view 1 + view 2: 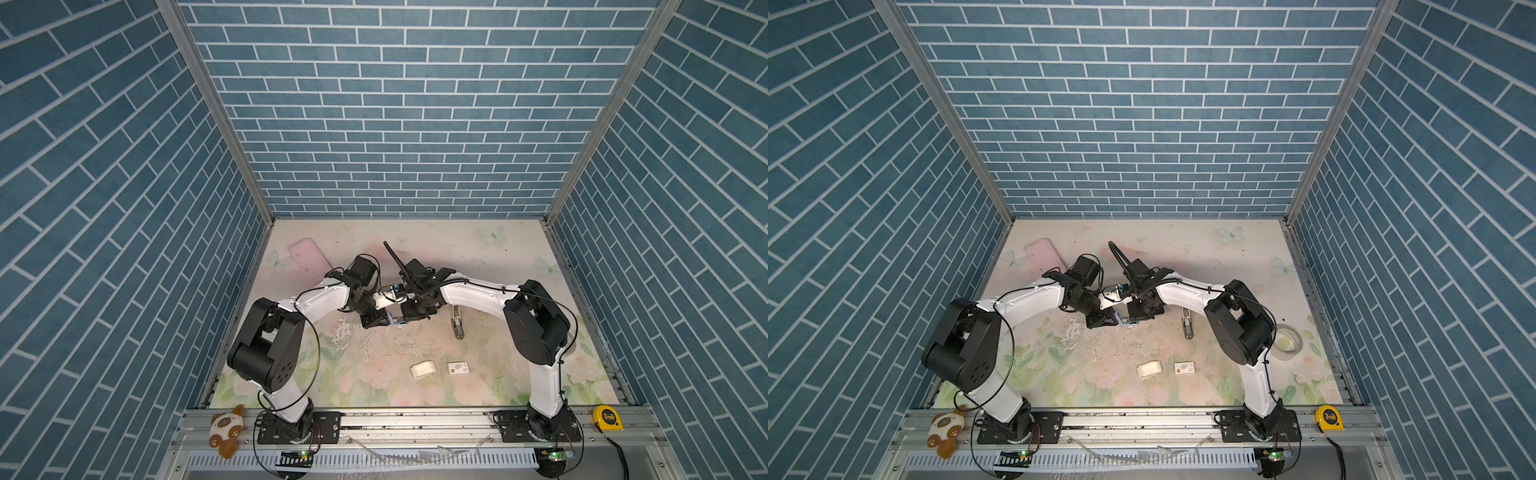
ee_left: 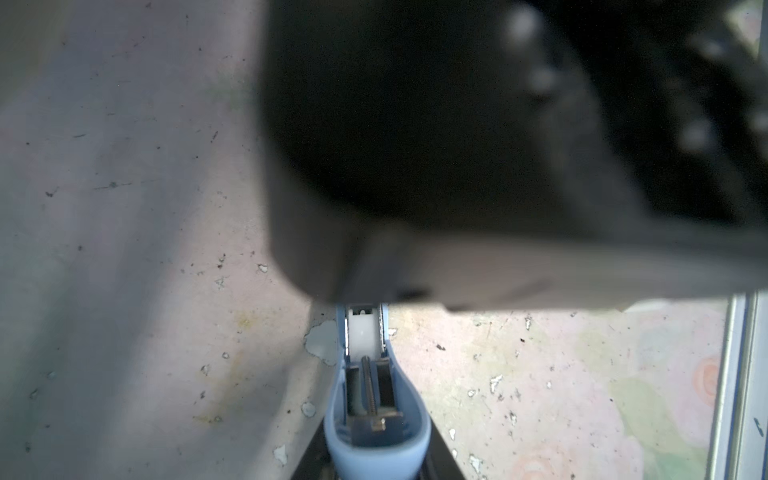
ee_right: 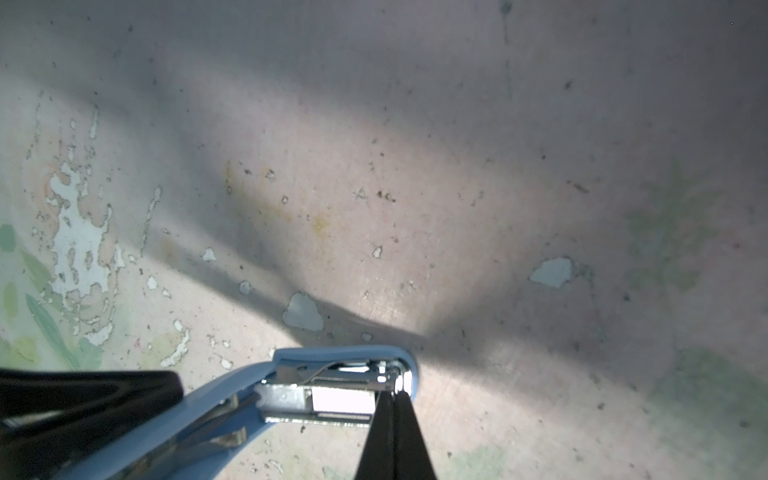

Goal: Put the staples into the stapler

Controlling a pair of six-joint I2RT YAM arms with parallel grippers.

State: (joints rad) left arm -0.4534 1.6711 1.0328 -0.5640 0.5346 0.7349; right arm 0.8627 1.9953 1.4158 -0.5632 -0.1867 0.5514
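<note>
A light blue stapler hangs just above the flowered mat at mid-table, between both arms. My left gripper holds its rear end, a black finger on either side. The stapler stands opened, and its spring rod and a pale strip of staples show inside. My right gripper is shut, its tips pressed together against the front end of the metal magazine. A small white card tray and a red-marked white sleeve lie on the mat nearer the front.
A beige stapler-like tool lies just right of the grippers. A pink phone lies at the back left, and a tape roll under the right arm. A yellow tape measure and a plush toy sit on the front rail.
</note>
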